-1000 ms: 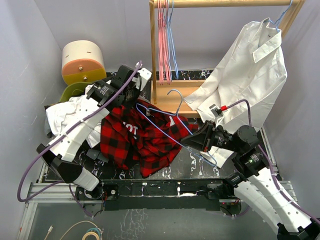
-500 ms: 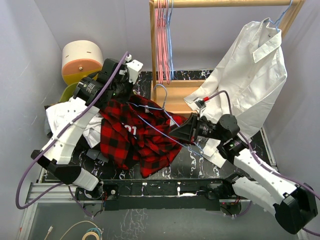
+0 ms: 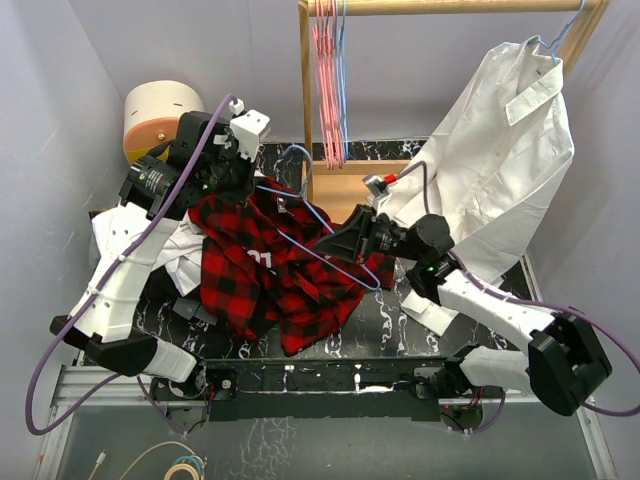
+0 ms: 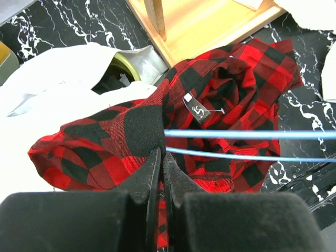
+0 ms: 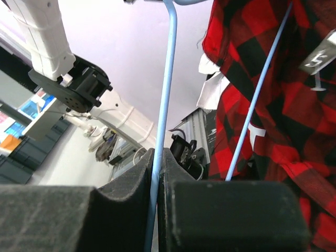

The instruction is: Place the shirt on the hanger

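The red-and-black check shirt (image 3: 270, 265) hangs in a bunch over the table's left-middle, lifted at its top. My left gripper (image 3: 243, 178) is shut on the shirt's fabric (image 4: 131, 131) near the collar; a small label (image 4: 195, 111) shows beside it. The light-blue wire hanger (image 3: 310, 235) lies across the shirt, its hook near the rack post. My right gripper (image 3: 335, 243) is shut on one wire of the hanger (image 5: 164, 105); a second wire (image 5: 257, 100) runs over the shirt (image 5: 273, 105). Two hanger wires (image 4: 252, 135) enter the fabric in the left wrist view.
A wooden rack (image 3: 310, 110) stands behind, with pink and blue hangers (image 3: 330, 80) on its rail. A large white collared shirt (image 3: 490, 160) hangs at the right. White garments (image 3: 130, 230) lie at the left. A cream and orange drum (image 3: 160, 120) sits at the back left.
The right arm moved left and back. The left gripper raised the shirt's top higher; the right gripper carried the hanger leftward, further across the shirt.
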Action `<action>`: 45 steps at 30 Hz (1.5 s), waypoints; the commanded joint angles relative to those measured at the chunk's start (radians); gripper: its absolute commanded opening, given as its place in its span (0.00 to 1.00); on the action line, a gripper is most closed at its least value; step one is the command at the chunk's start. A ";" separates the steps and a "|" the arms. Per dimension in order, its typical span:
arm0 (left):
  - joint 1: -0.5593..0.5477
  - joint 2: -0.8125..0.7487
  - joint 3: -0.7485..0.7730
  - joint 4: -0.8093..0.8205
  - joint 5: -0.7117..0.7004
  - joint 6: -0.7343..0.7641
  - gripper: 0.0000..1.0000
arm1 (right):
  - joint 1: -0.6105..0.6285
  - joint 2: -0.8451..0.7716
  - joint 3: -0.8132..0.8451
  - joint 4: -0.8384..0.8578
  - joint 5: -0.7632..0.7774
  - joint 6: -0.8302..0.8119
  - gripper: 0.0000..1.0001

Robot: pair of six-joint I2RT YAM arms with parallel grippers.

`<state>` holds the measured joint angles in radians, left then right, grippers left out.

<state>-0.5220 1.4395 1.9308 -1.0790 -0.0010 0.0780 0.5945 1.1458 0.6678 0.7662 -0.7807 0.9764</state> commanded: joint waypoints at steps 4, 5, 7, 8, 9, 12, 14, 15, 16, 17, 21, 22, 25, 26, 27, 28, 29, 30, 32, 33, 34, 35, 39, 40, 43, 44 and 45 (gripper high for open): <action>0.015 -0.032 0.061 -0.028 0.068 -0.006 0.00 | 0.091 0.112 0.093 0.236 0.054 0.006 0.08; 0.018 -0.034 0.061 -0.030 0.068 -0.005 0.00 | 0.091 0.126 0.093 0.257 0.057 0.011 0.08; 0.023 -0.041 0.068 -0.035 0.079 0.003 0.00 | 0.091 0.151 0.089 0.295 0.083 0.023 0.08; 0.023 -0.046 0.076 -0.040 0.091 0.009 0.00 | 0.090 0.163 0.086 0.315 0.086 0.032 0.08; 0.026 -0.051 0.082 -0.046 0.108 0.011 0.00 | 0.091 0.180 0.089 0.336 0.085 0.038 0.08; 0.044 -0.066 0.092 -0.076 0.171 0.023 0.00 | 0.089 0.242 0.108 0.421 0.076 0.092 0.08; 0.063 -0.067 0.082 -0.090 0.230 0.041 0.00 | 0.090 0.289 0.135 0.471 0.057 0.124 0.08; 0.069 -0.080 0.076 -0.104 0.274 0.064 0.00 | 0.092 0.307 0.153 0.478 0.047 0.132 0.08; 0.081 -0.096 0.063 -0.113 0.338 0.091 0.00 | 0.097 0.325 0.171 0.484 0.043 0.136 0.08; 0.088 -0.103 0.049 -0.119 0.368 0.102 0.00 | 0.100 0.337 0.184 0.486 0.041 0.136 0.08; 0.106 -0.116 0.023 -0.122 0.386 0.105 0.00 | 0.114 0.363 0.235 0.420 0.038 0.095 0.08; 0.107 -0.118 0.023 -0.122 0.387 0.105 0.00 | 0.117 0.368 0.242 0.403 0.042 0.086 0.08; 0.112 -0.117 0.030 -0.120 0.392 0.102 0.00 | 0.126 0.393 0.261 0.385 0.044 0.079 0.08; 0.114 -0.116 0.031 -0.118 0.392 0.099 0.00 | 0.131 0.403 0.267 0.385 0.044 0.082 0.08; 0.115 -0.116 0.032 -0.115 0.392 0.098 0.00 | 0.137 0.415 0.272 0.387 0.047 0.085 0.08; 0.116 -0.115 0.034 -0.115 0.393 0.098 0.00 | 0.145 0.423 0.282 0.384 0.051 0.084 0.08; 0.117 -0.113 0.035 -0.113 0.396 0.097 0.00 | 0.152 0.432 0.291 0.370 0.054 0.079 0.08; 0.118 -0.112 0.036 -0.113 0.401 0.097 0.00 | 0.161 0.437 0.301 0.349 0.057 0.067 0.08; 0.121 -0.111 0.033 -0.115 0.412 0.097 0.00 | 0.172 0.445 0.305 0.327 0.066 0.051 0.08; 0.122 -0.111 0.031 -0.118 0.419 0.098 0.00 | 0.174 0.446 0.303 0.327 0.070 0.050 0.08; 0.124 -0.113 0.024 -0.121 0.427 0.100 0.00 | 0.173 0.449 0.299 0.337 0.072 0.051 0.08; 0.125 -0.116 0.008 -0.124 0.437 0.106 0.00 | 0.173 0.451 0.293 0.342 0.081 0.050 0.08; 0.125 -0.157 -0.128 -0.158 0.524 0.241 0.03 | 0.173 0.486 0.263 0.395 0.094 0.069 0.08; 0.125 -0.164 -0.166 -0.176 0.557 0.284 0.05 | 0.172 0.506 0.253 0.431 0.092 0.084 0.08; 0.125 -0.177 -0.232 -0.203 0.588 0.360 0.12 | 0.173 0.554 0.227 0.530 0.100 0.136 0.08; 0.126 -0.182 -0.241 -0.214 0.592 0.382 0.17 | 0.173 0.569 0.222 0.555 0.100 0.152 0.08; 0.125 -0.191 -0.248 -0.223 0.593 0.403 0.33 | 0.174 0.586 0.224 0.572 0.101 0.159 0.08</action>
<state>-0.3923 1.2964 1.7203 -1.2160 0.4793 0.3523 0.7666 1.6825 0.8932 1.1473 -0.7315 1.0889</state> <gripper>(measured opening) 0.150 0.080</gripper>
